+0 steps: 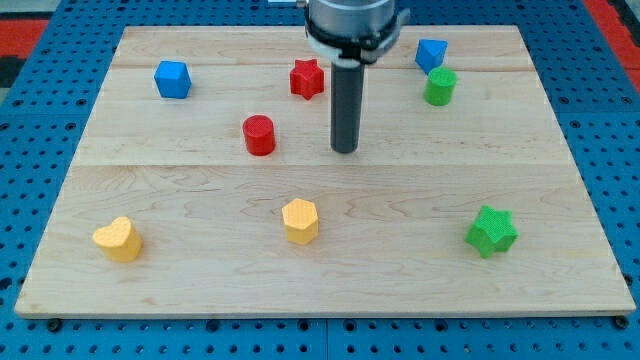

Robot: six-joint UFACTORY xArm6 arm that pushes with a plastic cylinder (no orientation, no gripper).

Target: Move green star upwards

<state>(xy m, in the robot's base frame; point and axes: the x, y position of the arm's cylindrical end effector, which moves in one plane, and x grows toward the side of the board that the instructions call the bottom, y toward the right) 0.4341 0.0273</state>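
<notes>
No gripper, just my tip [345,150] on the pale wood tabletop [200,190], well apart from the ridged green star [491,231].

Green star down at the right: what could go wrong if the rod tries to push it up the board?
1. My tip is up-left of the green star, so it must circle below it first; grazing it might knock it rightward, toward the board's edge.
2. An off-centre push may spin the star aside.
3. A long push could reach the green cylinder.
</notes>
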